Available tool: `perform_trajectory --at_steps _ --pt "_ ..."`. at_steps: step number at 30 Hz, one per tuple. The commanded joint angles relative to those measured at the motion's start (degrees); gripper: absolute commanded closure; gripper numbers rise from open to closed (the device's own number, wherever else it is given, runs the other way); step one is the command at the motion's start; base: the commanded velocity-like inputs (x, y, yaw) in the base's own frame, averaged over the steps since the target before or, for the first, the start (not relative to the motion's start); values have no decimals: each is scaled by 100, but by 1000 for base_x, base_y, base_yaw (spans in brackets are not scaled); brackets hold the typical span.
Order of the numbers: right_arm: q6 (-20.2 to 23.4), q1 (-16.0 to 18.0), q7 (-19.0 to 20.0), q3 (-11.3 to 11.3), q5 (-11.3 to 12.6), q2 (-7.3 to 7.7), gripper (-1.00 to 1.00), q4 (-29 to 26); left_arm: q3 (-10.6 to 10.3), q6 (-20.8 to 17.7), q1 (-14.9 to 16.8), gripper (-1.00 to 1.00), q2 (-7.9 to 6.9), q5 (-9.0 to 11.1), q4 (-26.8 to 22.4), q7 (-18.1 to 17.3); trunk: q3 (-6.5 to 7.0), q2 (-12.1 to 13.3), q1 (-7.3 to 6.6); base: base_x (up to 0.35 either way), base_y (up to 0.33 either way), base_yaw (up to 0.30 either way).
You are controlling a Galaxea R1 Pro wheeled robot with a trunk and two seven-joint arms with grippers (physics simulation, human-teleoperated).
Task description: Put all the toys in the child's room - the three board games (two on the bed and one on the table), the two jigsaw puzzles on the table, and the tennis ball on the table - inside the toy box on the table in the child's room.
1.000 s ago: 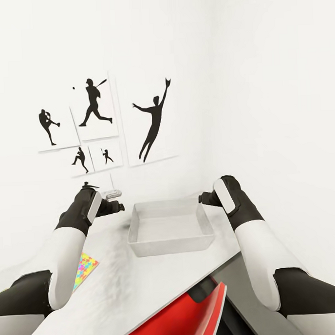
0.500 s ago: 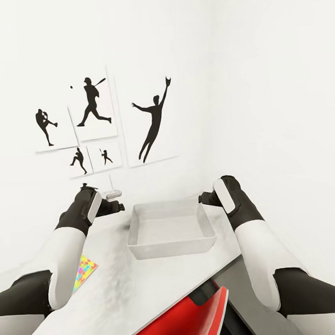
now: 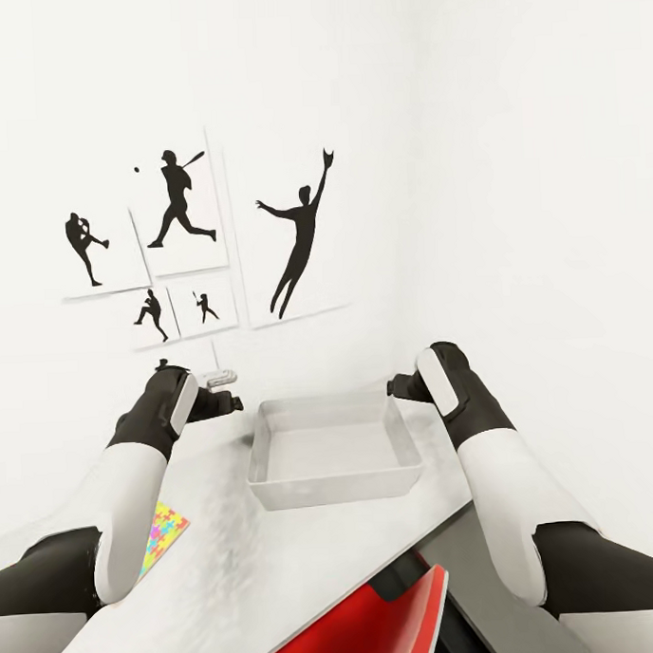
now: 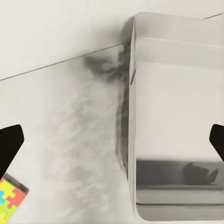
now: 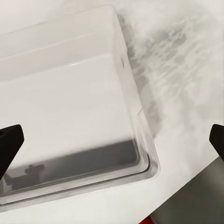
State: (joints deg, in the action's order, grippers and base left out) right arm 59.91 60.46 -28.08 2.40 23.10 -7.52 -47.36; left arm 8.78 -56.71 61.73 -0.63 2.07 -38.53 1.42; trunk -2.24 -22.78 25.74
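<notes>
In the head view the toy box (image 3: 334,450) sits at the centre of the frame on the pale counter (image 3: 280,575), close to the corner where two white walls meet. It is a shallow light grey bin with sloping sides, and nothing lies inside it. The left end effector (image 3: 227,403) hangs just beside the box's upper left corner, and the right end effector (image 3: 398,388) just beside its upper right corner; neither touches the box.

In both wrist views the two dark fingertips (image 4: 10,144) stand far apart at opposite edges of the frame, so each end effector is spread wide and holds nothing. The right wrist view looks down into the bare box (image 5: 74,112).

One jigsaw puzzle (image 3: 163,535) lies flat on the counter at the lower left of the head view, partly hidden behind the left forearm; its corner (image 4: 10,201) also shows in the left wrist view.

Black baseball-player prints (image 3: 180,243) hang on the wall at the upper left. A red piece (image 3: 378,628) of furniture shows at the bottom edge.
</notes>
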Motion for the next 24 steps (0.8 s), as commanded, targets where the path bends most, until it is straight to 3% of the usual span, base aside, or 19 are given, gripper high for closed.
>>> perform_trajectory --at_steps 1,17,24 --pt "9 7 -58 15 61 -5 -100 -4 10 -25 5 -100 1 22 -5 15 -14 -14 4 2 0 0" --pt "-22 41 -58 5 68 -51 -100 14 9 -24 11 -100 -1 22 -30 14 -14 -14 4 0 0 0" --pt "-44 348 -70 -13 69 -120 -100 343 12 -35 37 -100 32 34 -87 31 -14 -14 4 0 0 0"
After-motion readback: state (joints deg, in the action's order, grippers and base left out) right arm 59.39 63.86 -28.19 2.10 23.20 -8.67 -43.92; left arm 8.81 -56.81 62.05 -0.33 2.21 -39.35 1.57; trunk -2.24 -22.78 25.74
